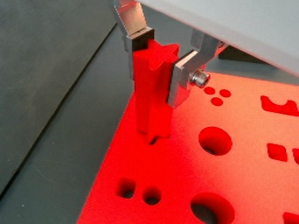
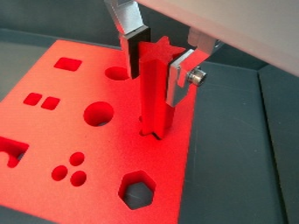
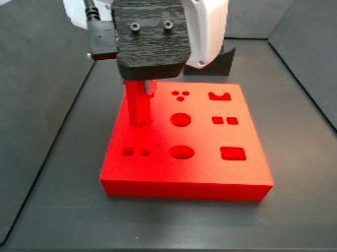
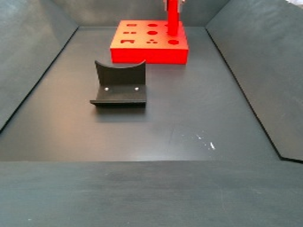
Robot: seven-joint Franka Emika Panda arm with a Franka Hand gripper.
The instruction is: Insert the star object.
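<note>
The star object (image 2: 153,92) is held upright, clamped between the fingers (image 2: 181,77) of the gripper (image 2: 159,63), its lower tip seemingly entering a hole near the edge of the red block (image 2: 70,114).

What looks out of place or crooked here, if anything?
Nothing stands out. The gripper holds the star object upright, its lower end at the red block. The dark holder sits apart on the floor.

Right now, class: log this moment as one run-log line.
gripper: shut on star object | peg: upright, tip at red block | fixture: apart
</note>
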